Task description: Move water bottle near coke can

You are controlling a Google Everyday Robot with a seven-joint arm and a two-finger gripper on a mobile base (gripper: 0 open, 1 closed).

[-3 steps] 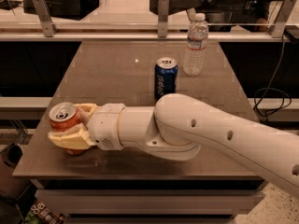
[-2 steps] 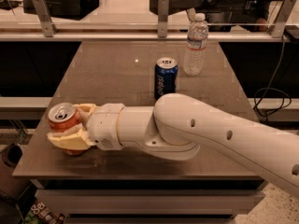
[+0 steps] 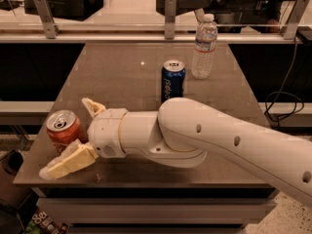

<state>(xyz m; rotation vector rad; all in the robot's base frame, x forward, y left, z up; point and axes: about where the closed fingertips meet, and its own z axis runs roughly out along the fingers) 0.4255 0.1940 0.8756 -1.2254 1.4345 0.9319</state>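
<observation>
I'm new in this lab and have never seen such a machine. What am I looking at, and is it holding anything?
The white tube is a robot's single arm, seen by one camera looking down over it onto a brown table. At its tip, front left, is a two-fingered hand, spread open. A red coke can stands between the fingers, apparently not clamped. A blue Pepsi can stands mid-table; a clear water bottle stands at the far side, untouched. Nothing looks held.

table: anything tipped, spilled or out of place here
Nothing is tipped or spilled: the water bottle, Pepsi can and coke can all stand upright. One oddity: the gripper sits open around the coke can at the front left, far from the water bottle.
</observation>
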